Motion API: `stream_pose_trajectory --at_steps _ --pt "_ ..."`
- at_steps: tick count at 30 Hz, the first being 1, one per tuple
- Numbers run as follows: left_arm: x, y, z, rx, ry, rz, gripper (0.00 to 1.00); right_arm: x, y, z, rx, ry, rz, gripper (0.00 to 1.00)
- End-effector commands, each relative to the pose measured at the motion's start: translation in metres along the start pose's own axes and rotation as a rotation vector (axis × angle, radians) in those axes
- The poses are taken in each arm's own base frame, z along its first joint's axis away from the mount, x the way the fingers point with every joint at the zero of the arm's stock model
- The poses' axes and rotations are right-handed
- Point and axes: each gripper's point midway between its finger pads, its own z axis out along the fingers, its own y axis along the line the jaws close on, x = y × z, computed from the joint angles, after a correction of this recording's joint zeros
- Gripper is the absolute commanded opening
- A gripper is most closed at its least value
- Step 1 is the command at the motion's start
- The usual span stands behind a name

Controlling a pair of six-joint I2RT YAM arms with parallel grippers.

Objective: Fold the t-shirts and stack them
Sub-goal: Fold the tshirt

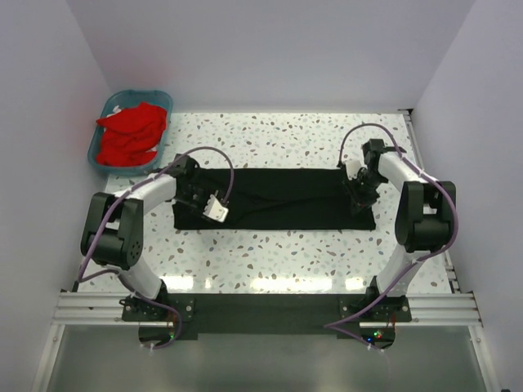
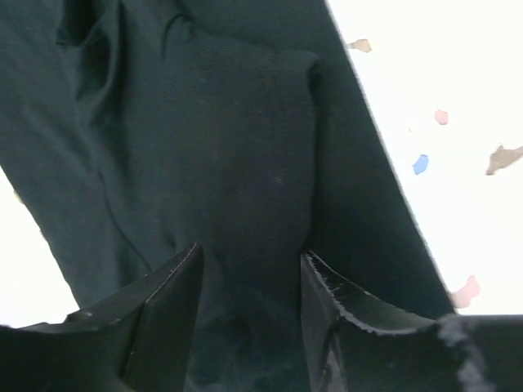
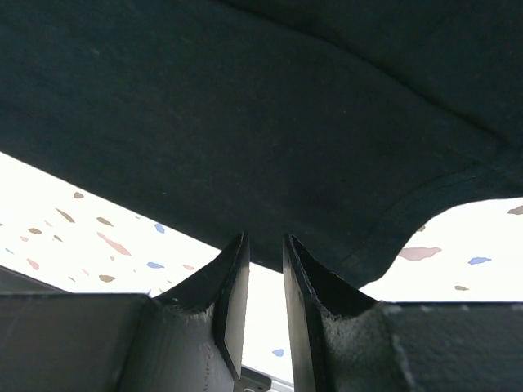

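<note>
One black t-shirt, folded into a long strip, lies across the middle of the speckled table; red t-shirts are heaped in the teal basket at the far-left corner.
Left gripper at the strip's left end, jaws apart astride a raised fold; cannot tell whether it pinches. Right gripper at the right end, jaws nearly together, not gripping the shirt's edge.
</note>
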Motion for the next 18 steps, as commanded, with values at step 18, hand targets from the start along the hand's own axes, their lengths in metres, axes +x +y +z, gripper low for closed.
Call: stream_pose_trajectory --at_steps 18 --pt "0.028 0.138 0.012 -0.251 -0.042 -0.188 0.13 0.013 -0.01 0.006 0.053 0.048 -0.013 0.27"
